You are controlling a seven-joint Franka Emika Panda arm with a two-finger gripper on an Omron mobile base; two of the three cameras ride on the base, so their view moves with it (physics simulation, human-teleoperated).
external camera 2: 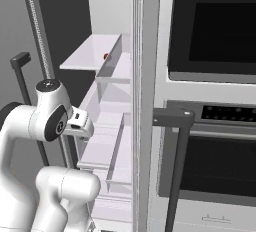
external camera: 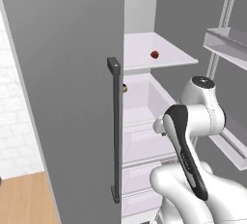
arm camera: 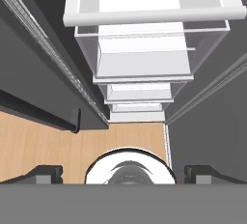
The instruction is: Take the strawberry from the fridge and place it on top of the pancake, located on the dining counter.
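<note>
Fridge (external camera: 62, 97) stands with one door closed at the left of the left base view, its dark bar handle (external camera: 115, 131) running down the door edge. Right of the handle, the open compartment shows a white shelf (external camera: 159, 56) with the strawberry (external camera: 154, 54) resting on it, clear drawers (external camera: 144, 102) below. Further right, the arm's elbow rises before the drawers. The hand view looks down the shelves to a wooden floor (arm camera: 53, 146); the gripper (arm camera: 123, 174) fingertips sit wide apart, holding nothing.

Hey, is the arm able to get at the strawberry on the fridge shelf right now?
Probably yes. The fridge stands open on that side, and the strawberry lies alone on a bare white shelf above the arm's elbow, with nothing in front of it.
</note>
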